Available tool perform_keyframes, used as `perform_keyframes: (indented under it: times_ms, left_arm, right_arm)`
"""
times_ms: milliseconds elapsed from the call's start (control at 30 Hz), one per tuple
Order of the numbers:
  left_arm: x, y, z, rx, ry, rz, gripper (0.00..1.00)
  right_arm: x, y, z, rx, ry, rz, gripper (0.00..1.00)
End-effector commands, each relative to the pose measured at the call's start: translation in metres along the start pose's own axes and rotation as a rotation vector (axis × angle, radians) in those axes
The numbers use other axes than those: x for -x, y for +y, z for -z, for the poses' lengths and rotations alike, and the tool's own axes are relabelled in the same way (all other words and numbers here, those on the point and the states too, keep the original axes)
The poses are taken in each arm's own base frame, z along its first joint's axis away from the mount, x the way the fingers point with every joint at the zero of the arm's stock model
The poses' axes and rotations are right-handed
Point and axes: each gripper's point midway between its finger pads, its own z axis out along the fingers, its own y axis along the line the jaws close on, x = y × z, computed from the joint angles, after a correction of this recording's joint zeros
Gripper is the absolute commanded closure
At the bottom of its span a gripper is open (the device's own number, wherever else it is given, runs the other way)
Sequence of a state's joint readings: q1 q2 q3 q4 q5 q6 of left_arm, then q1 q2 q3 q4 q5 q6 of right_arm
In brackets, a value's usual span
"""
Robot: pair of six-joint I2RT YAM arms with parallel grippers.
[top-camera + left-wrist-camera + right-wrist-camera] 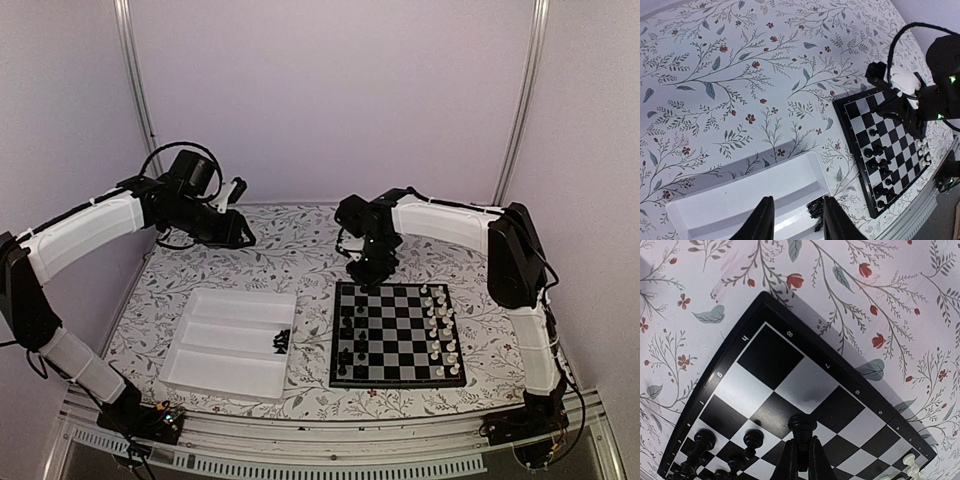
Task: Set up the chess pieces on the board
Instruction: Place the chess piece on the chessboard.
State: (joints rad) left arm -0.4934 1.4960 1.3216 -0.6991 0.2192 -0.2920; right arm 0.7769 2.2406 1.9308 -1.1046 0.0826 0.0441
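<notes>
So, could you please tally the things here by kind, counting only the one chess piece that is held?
Board: 1
Tray: 1
Grippers: 2, the left gripper and the right gripper
Held black piece: 1
Total: 5

I saw my right gripper point(801, 446) clamped on a tiny black plastic chess piece point(802, 424) over the black-and-white chequered board point(770, 360).
</notes>
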Motion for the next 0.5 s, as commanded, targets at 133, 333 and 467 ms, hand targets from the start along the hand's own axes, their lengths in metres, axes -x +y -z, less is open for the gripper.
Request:
perform_keyframes:
  times_ms: [133, 333, 467]
  left_arm:
    - [-0.005, -0.011, 0.004, -0.043, 0.008, 0.014, 0.64]
    - [-0.009, -0.011, 0.001, -0.045, 0.021, 0.018, 0.64]
    - [-0.011, -0.011, 0.001, -0.048, 0.026, 0.023, 0.64]
  right_arm:
    - [0.015, 0.008, -0.012, 0.051, -0.006, 0.009, 0.97]
    - [0.022, 0.012, -0.006, 0.073, -0.027, 0.007, 0.96]
    - [0.022, 0.021, -0.006, 0.126, -0.021, 0.011, 0.95]
